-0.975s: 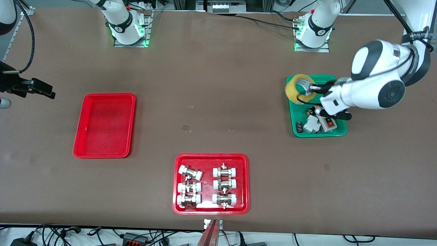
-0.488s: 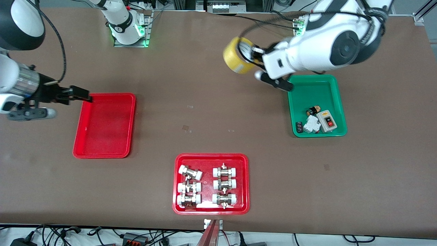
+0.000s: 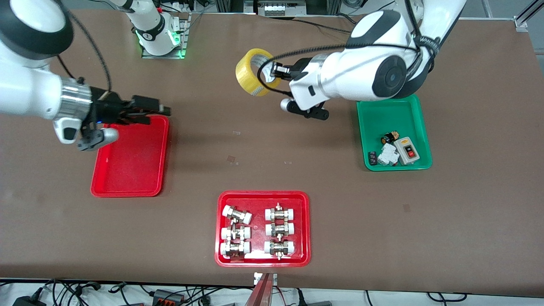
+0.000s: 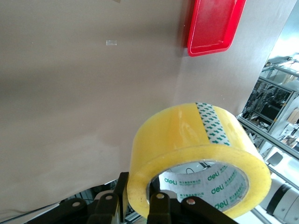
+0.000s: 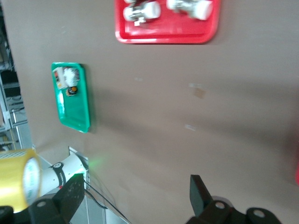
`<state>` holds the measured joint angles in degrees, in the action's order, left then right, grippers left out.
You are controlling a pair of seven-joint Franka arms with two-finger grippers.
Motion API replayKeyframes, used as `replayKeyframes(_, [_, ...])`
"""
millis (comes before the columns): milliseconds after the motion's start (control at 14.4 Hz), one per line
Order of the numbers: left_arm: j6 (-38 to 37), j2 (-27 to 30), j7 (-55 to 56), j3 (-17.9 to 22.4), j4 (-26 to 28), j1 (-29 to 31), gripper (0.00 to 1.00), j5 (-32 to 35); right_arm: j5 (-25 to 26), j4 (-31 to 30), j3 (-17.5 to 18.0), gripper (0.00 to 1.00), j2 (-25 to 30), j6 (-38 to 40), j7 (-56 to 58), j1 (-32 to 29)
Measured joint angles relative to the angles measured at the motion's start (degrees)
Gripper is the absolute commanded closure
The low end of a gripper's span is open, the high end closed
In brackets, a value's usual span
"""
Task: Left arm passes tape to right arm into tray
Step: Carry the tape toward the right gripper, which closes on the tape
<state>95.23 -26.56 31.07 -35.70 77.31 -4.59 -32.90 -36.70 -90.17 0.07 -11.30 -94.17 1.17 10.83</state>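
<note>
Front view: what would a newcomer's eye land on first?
The yellow tape roll, held up over the bare table by the left gripper shut on it. Next, the right gripper, open over the corner of the plain red tray, pointing toward the roll.

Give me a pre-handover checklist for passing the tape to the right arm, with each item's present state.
1. Left hand shut on the tape: ok.
2. Tape lifted above the bare table: ok.
3. Right hand open to receive: ok.
4. Right hand within reach of the tape: not ok; it is over the corner of the plain red tray, apart from the roll.
5. Plain red tray free for the drop: ok.
</note>
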Motion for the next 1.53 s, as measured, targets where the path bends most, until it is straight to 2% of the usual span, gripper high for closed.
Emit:
replayKeyframes(279, [0.00, -0.87, 0.42, 0.04, -1.33, 0.18, 1.00, -0.45, -1.00, 1.83, 0.12, 0.00, 0.03, -2.48, -2.25, 7.66])
replayKeyframes(557, [-0.04, -0.88, 0.42, 0.15, -1.58, 1.20, 1.00, -0.46, -5.18, 2.40, 0.11, 0.00, 0.03, -5.91, -6.30, 11.44])
replayKeyframes(905, [-0.13, -0.88, 0.42, 0.19, -1.58, 2.00, 1.00, -0.46, -10.73, 2.47, 0.08, 0.00, 0.03, -7.02, -8.14, 12.90])
replayKeyframes(1532, [-0.32, -0.88, 0.42, 0.19, -1.58, 2.26, 1.00, -0.46, -11.10, 2.47, 0.08, 0.00, -0.01, -8.73, -8.22, 16.70])
